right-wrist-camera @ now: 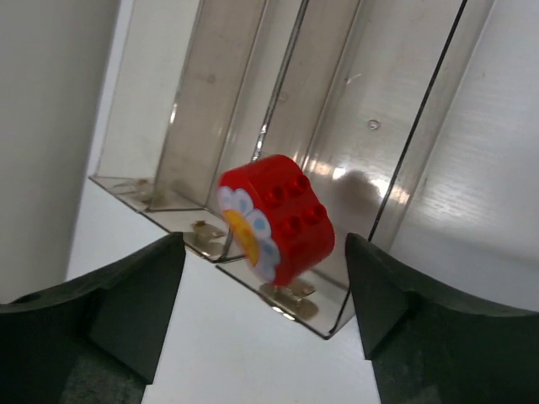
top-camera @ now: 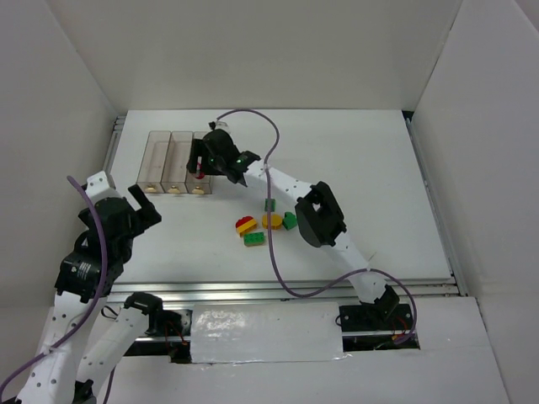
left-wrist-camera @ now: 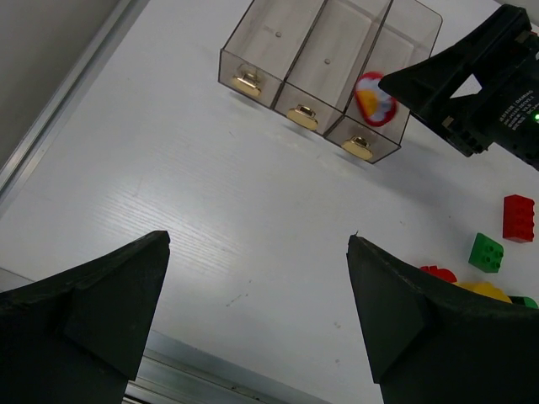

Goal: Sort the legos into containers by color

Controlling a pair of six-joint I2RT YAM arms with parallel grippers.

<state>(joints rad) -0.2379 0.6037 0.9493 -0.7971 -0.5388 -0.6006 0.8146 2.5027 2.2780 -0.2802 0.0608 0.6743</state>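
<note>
Askew, red brick (right-wrist-camera: 276, 220) studs toward camera

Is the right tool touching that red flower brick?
Apart. The right wrist view shows clear gaps between the red flower brick and both fingers of the open right tool.
</note>
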